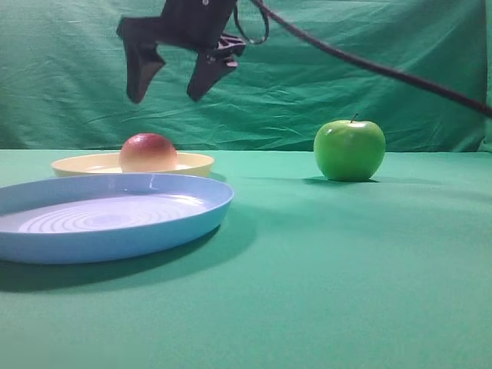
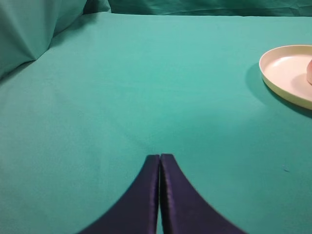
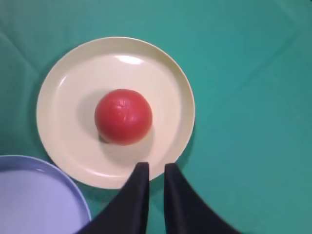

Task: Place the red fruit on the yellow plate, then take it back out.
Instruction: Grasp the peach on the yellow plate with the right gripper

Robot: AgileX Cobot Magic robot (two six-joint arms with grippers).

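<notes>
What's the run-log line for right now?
red fruit: on yellow plate | right hand: above, nearly closed, empty | left hand: shut, idle

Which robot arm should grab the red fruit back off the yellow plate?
Probably the right one. Its pincer hangs right above the red fruit on the yellow plate. The left pincer is off to the side, over bare cloth.

Red fruit (image 3: 123,116): deep red on top, fading to yellow-orange low on side, left of centre. Yellow plate (image 3: 73,78): plain pale cream-yellow. Blue plate (image 1: 115,231), lower left: light blue, concentric ring pattern inside. Green apple (image 1: 349,150), right of centre: glossy bright green, dark stem. Cloth (image 1: 346,292): plain teal-green. Gripper fingers (image 3: 136,195): black.
</notes>
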